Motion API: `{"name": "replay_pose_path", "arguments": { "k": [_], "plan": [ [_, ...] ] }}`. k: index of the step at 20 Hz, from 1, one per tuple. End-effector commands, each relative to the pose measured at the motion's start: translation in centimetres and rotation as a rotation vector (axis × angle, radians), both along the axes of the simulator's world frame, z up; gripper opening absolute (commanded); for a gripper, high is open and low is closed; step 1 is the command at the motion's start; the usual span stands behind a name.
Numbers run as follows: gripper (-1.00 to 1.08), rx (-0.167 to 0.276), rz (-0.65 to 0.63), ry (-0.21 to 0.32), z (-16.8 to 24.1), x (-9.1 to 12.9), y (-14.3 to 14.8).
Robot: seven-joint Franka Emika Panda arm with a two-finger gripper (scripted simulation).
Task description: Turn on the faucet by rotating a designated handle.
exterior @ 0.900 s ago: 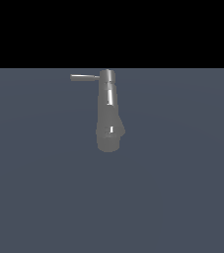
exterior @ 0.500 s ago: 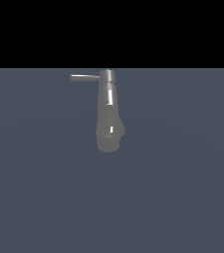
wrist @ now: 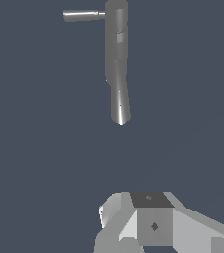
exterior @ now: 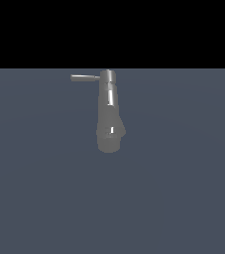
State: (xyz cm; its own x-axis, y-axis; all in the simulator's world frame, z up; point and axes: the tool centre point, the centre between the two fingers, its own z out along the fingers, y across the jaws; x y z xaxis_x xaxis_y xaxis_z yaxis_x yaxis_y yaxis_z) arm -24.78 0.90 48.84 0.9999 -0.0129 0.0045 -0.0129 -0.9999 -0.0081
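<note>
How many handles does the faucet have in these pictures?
1. The handle sticks out sideways from the top of the faucet, toward the exterior view's left. Another could be hidden behind the column.

The pale grey, blocky robot gripper (wrist: 150, 222) is cut off by the wrist view's edge; only part of its body shows, its fingers are out of the picture, and whether they stand apart or together cannot be told. The exterior view does not show it at all. In the wrist view the shiny grey metal faucet column (wrist: 117, 59) runs off the picture's edge at its capped end.
</note>
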Motion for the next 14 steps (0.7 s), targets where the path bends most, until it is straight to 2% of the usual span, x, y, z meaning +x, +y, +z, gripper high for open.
{"name": "replay_pose_path", "arguments": {
  "k": [1, 8, 14],
  "plan": [
    [-1.00, 0.001, -0.015, 0.001, 0.0, 0.4, 0.1],
    [-1.00, 0.007, -0.098, 0.006, -0.1, 2.6, 0.4],
    [-1.00, 0.014, -0.215, 0.014, -0.4, 5.8, 0.9]
  ]
}}
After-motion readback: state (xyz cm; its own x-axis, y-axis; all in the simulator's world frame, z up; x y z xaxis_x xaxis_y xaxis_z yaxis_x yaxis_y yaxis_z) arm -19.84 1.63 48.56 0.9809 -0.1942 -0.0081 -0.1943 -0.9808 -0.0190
